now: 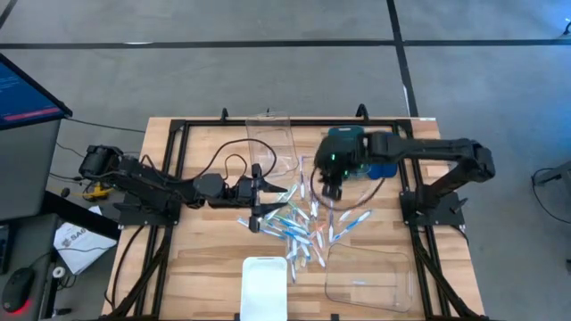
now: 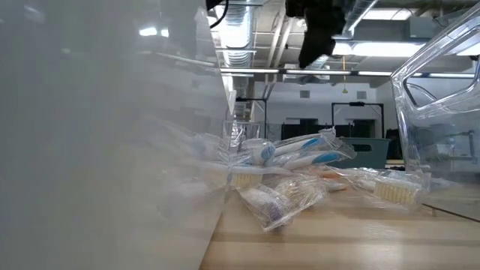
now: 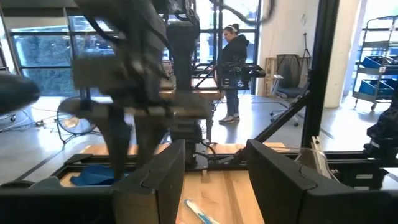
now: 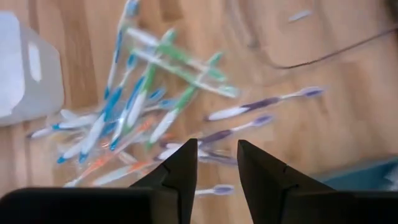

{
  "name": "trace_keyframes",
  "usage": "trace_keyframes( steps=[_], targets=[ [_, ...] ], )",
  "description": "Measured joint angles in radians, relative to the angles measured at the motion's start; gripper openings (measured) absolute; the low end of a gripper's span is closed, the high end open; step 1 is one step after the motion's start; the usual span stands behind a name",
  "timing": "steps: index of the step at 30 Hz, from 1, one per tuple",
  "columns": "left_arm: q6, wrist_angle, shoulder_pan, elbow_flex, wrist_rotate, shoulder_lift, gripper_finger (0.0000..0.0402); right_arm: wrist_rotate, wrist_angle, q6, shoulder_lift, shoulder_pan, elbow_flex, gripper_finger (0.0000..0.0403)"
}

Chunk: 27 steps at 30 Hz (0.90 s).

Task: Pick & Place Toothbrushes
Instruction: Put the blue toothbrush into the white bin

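Roughly twenty thin plastic toothbrushes [image 1: 299, 223] with whitish handles and green, blue, orange or purple-grey parts noted in a loose pile at the middle of the wooden tabletop [image 1: 201, 267], a few strays toward the right edge. Right gripper [image 4: 216, 163] found raised above the pile's far-right part, pointing down, fingers a narrow gap apart with nothing between them. Left gripper [image 1: 260, 207] found raised over the tabletop just left of the pile, fingers [image 3: 273, 180] parted and empty, one blue-and-white brush lying on the wood ahead of them. White rectangular plastic bin [image 1: 265, 287] seen standing at the near edge. Clear plastic tray [image 1: 370, 278] seen at the near-right corner, a second clear tray [image 1: 269, 141] at the far edge. Folded blue cloth [image 1: 382, 169] partly hidden under the right arm.
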Motion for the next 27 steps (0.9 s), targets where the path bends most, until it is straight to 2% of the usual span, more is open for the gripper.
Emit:
trace_keyframes(
  steps=[6,10,13,19,22,24,27],
  targets=[
    [0.000,0.002,-0.008,0.000,0.000,0.000,0.0163,0.124,0.168,0.082,-0.071,0.121,-0.166,0.0085],
    [0.000,0.005,-0.007,0.000,0.000,0.000,0.0163,0.237,0.355,0.113,-0.173,0.185,-0.242,0.0064],
    [0.002,0.004,-0.007,0.000,0.000,0.000,0.0163,0.293,0.534,0.061,-0.269,0.227,-0.296,0.0049],
    [0.005,-0.017,-0.006,0.000,0.003,0.000,0.0163,0.287,0.964,-0.118,-0.410,0.310,-0.446,0.0029],
    [0.005,-0.040,0.005,0.000,0.066,0.000,0.0163,0.272,1.011,-0.154,-0.440,0.350,-0.484,0.0022],
    [-0.006,-0.060,0.024,0.001,0.153,0.000,0.0163,0.271,0.991,-0.153,-0.470,0.373,-0.486,0.0018],
    [-0.046,-0.210,0.057,0.054,0.296,0.000,0.0163,0.272,0.940,-0.154,-0.503,0.413,-0.485,0.0014]
  ],
)
